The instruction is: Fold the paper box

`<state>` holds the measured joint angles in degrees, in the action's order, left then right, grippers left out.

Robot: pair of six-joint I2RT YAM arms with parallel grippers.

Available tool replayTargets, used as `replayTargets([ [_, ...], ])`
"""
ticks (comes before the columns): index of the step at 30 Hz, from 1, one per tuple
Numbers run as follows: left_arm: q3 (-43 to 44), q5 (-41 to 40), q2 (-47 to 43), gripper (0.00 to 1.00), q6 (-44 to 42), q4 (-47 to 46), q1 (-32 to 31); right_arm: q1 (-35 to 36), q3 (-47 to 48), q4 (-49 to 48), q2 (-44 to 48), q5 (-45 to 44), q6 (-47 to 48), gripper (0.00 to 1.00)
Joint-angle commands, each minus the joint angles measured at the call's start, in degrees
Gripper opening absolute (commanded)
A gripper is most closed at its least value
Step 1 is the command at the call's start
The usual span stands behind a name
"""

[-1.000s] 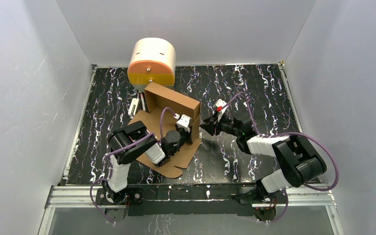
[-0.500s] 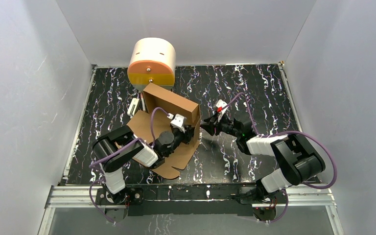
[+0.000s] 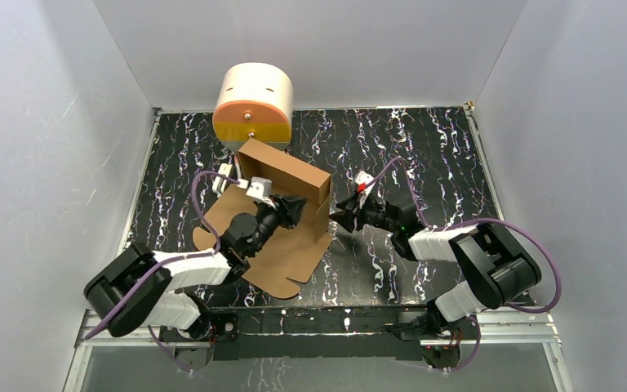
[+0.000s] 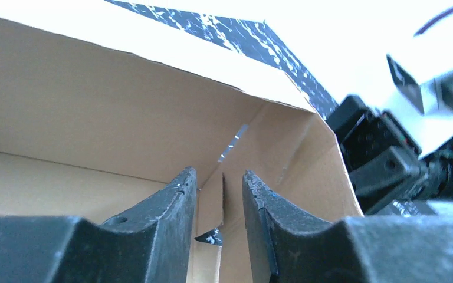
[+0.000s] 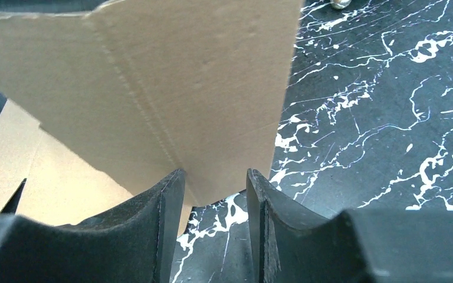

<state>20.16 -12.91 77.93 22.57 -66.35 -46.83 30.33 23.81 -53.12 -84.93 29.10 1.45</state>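
Observation:
The paper box [image 3: 282,245] is brown cardboard lying left of the table's middle, with its back wall [image 3: 290,170] raised and a right side flap [image 3: 324,214] standing. My left gripper [image 3: 292,209] reaches inside the box toward its right back corner. In the left wrist view, the left gripper [image 4: 219,180] is slightly open, and a thin tab edge [image 4: 222,191] stands in the gap, apart from both fingers. My right gripper [image 3: 340,217] is just outside the right flap. In the right wrist view, the right gripper [image 5: 215,180] is open, with the flap's lower corner [image 5: 212,118] just beyond its tips.
A cream cylinder with an orange and yellow front [image 3: 253,100] stands behind the box against the back wall. A small white object [image 3: 224,176] lies left of the box. Grey walls enclose the black marbled table [image 3: 424,155]. A metal rail [image 3: 318,320] runs along the near edge.
My left arm has risen and swung out to the left, and its gripper has moved back and left inside the box. The right gripper has barely moved beside the side flap.

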Motion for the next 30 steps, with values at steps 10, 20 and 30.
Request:
replayTargets([
  [10, -2.8, 7.4, -13.8, 0.49, 29.8, 7.5, 14.1, 2.5, -0.8, -4.6, -0.2, -1.6, 1.0, 0.54],
  [20, 1.3, 8.0, -8.7, 0.54, 43.6, 6.4, 19.9, 4.7, -1.3, -6.2, -0.4, -6.7, 1.8, 0.55],
  [30, 6.4, 9.3, -0.7, 0.47, 52.5, 2.5, 22.9, 7.4, -2.8, -9.3, 0.5, -12.9, 2.3, 0.58],
])
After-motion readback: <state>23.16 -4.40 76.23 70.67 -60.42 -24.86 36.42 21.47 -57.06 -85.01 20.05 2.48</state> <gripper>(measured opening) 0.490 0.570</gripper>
